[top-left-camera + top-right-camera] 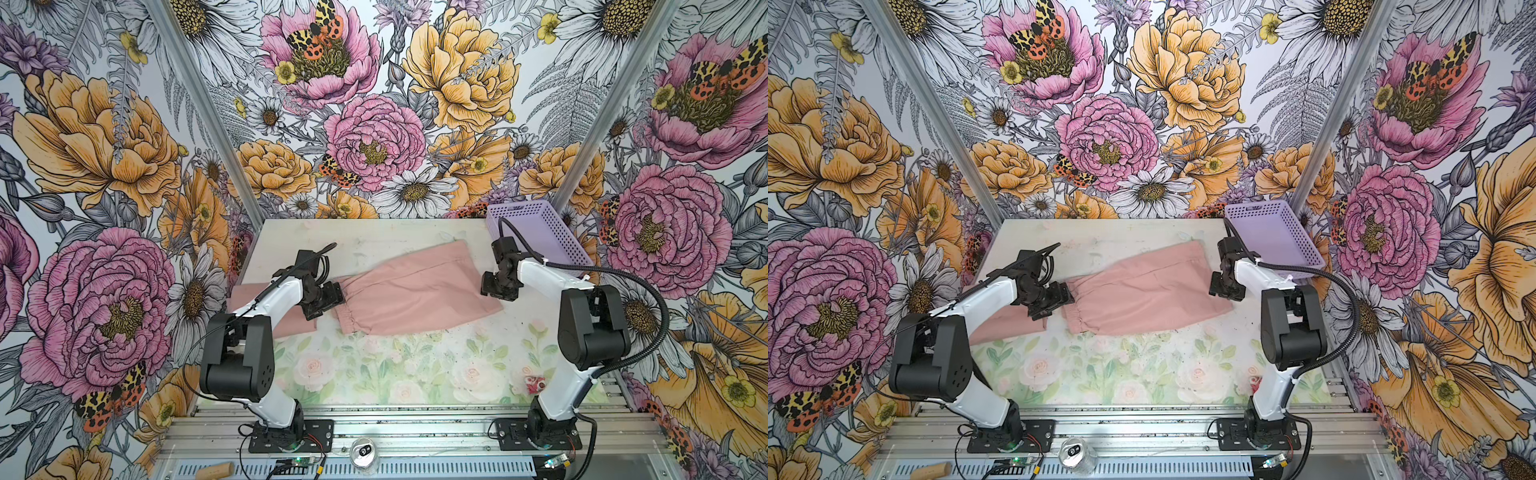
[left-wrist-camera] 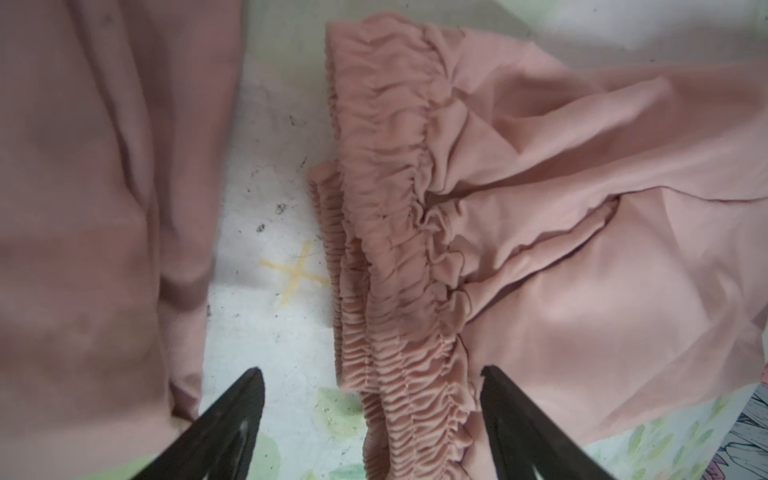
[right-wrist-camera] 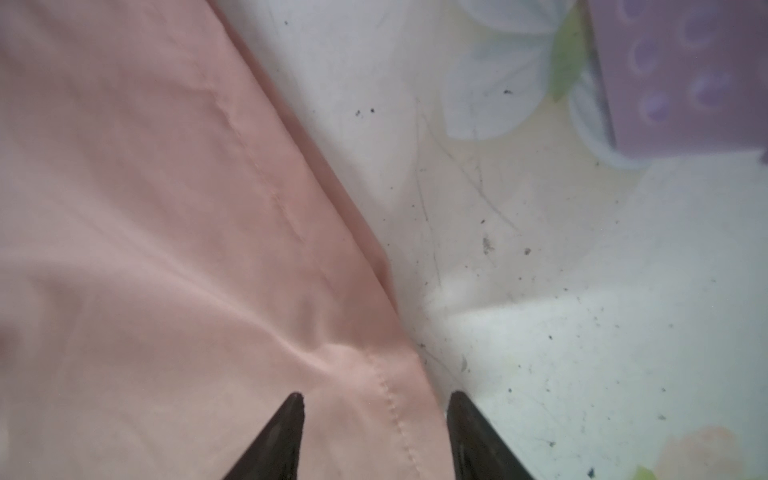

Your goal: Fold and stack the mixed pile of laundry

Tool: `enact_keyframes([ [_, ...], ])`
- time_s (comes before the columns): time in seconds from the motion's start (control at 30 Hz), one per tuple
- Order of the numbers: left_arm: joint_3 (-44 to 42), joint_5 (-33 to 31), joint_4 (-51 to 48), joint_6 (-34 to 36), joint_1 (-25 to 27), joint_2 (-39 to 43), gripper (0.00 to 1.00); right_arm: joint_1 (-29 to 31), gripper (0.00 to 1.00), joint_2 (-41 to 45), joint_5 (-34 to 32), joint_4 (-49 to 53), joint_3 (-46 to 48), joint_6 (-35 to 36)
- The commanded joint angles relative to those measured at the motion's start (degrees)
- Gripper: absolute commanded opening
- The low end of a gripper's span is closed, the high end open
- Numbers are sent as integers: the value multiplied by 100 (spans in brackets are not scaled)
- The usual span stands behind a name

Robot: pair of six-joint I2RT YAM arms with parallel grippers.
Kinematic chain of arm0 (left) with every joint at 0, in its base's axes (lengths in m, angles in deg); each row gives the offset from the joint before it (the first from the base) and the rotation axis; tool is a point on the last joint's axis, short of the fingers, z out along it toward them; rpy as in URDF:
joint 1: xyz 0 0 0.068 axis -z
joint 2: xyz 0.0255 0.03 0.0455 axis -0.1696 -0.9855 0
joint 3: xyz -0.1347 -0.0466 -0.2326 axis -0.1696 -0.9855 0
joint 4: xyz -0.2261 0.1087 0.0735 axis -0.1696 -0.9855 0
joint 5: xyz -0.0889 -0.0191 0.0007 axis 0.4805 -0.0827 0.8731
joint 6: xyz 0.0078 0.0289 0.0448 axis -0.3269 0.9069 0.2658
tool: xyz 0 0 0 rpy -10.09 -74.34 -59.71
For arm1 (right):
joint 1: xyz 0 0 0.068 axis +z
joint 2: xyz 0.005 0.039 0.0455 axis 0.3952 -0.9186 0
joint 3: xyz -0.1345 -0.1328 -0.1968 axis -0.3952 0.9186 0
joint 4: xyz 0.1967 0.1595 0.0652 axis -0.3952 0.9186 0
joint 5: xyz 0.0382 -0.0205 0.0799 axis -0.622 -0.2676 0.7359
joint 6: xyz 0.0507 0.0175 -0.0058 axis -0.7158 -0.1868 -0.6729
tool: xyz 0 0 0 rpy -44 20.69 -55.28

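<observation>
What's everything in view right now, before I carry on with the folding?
elastic-waist garment: one, dusty pink, spread mid-table
second garment: one, dusty pink, table's left side, partly covered
basket: one, lilac, perforated, table's back right corner
table: one, pale floral top
can: one, silver, on the front rail
wooden piece: one, tan, front left, beyond the rail
small object: one, red and white, table's front right; too small to identify
left gripper: one, black, open, over the waistband
right gripper: one, black, open, over the same garment's opposite hem
</observation>
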Motion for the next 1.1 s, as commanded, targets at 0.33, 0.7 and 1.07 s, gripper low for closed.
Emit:
enact_keyframes([
  [0.33, -533, 36, 1186, -516, 181, -410, 63, 63, 59, 333, 129, 53, -179, -33],
  [0.7, -893, 83, 1510, -795, 469, -770, 32, 75, 59, 388, 154, 59, -166, -40],
  [1.07, -445, 119, 1268, -463, 523, -1085, 0, 179, 61, 459, 294, 59, -139, -71],
])
